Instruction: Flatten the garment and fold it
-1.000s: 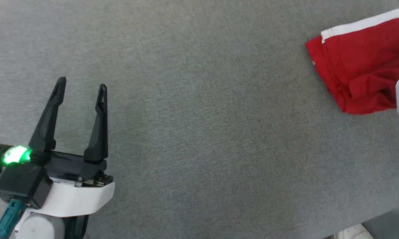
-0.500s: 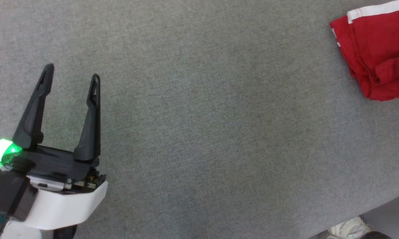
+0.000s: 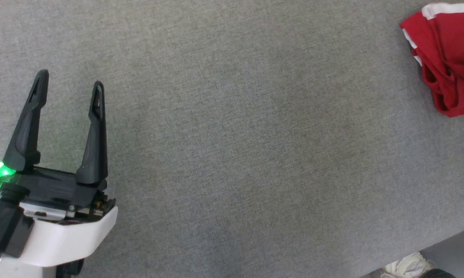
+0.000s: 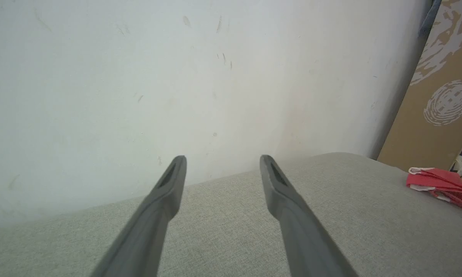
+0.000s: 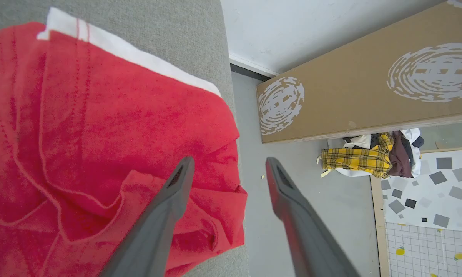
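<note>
The garment [image 3: 450,65], bright red with a white stripe, lies bunched in loose folds at the far right of the grey cushioned surface [image 3: 232,154]. In the right wrist view the garment [image 5: 100,127] lies at that surface's right edge, and my right gripper [image 5: 228,166] hovers above that edge with its fingers spread and nothing between them. My left gripper [image 3: 70,79] is open and empty at the lower left, far from the cloth. From the left wrist the garment [image 4: 442,184] appears small at the right edge.
A white wall [image 4: 177,77] rises behind the surface. A brown cardboard panel [image 5: 369,77] leans beside it, and a heap of clothes [image 5: 369,156] with yellow plaid lies on the floor. A white shoe [image 3: 407,266] shows by the surface's near edge.
The head view has shifted, so the garment sits farther right and higher in it. The white right wrist seen at the garment a second ago has left the head view; the right gripper has opened.
</note>
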Controlling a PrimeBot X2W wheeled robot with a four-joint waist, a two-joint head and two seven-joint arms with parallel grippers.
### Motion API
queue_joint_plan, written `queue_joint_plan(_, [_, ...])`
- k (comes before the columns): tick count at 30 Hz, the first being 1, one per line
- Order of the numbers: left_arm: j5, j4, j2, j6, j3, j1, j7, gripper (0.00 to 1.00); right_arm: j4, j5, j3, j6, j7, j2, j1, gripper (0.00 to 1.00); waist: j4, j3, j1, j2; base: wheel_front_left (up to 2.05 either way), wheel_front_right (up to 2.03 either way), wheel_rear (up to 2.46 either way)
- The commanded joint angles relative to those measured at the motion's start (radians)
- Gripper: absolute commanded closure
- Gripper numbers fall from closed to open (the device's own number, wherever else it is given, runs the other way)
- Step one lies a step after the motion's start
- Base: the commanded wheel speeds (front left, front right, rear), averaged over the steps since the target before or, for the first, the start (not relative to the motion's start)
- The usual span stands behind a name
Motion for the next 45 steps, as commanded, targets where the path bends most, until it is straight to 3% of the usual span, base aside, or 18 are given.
queue_joint_plan(1, [-0.004, 0.007, 0.002, 0.007, -0.001, -0.003, -0.006, 0.0, 0.006, -0.006, -0.004, -0.001, -0.008, 0.005, -0.017, 0.0, 0.001, -0.006, 0.0, -0.0001, 0.0, 0.0, 0.0])
queue_joint_plan(7, [-0.013, 0.035, -0.017, 0.024, 0.001, 0.002, -0.029, 0.0, 0.007, -0.012, -0.023, -0.001, -0.03, 0.019, -0.009, 0.0, 0.01, -0.047, 0.0, -0.0001, 0.0, 0.0, 0.0])
queue_joint_plan(22, [-0.068, 0.182, -0.124, 0.053, -0.01, 0.078, -0.082, 0.0, -0.195, 0.007, -0.179, -0.001, -0.192, 0.208, 0.125, 0.0, 0.117, -0.291, 0.0, -0.0001, 0.0, 0.0, 0.0])
queue_joint_plan(32, [-0.064, 0.271, -0.176, 0.055, -0.002, 0.118, -0.086, 0.0, -0.342, 0.044, -0.12, -0.001, -0.366, 0.313, 0.305, 0.0, 0.21, -0.434, 0.0, -0.0001, 0.0, 0.0, 0.0])
queue_joint_plan(39, [-0.064, 0.371, -0.189, 0.042, -0.016, 0.149, -0.086, 0.0, -0.362, 0.066, -0.083, -0.001, -0.414, 0.38, 0.407, 0.0, 0.254, -0.491, 0.0, -0.0001, 0.0, 0.0, 0.0])
queue_joint_plan(45, [-0.068, 0.432, -0.207, 0.062, -0.011, 0.171, -0.086, 0.0, -0.381, 0.058, -0.052, -0.001, -0.476, 0.403, 0.496, 0.0, 0.28, -0.536, 0.0, -0.0001, 0.0, 0.0, 0.0])
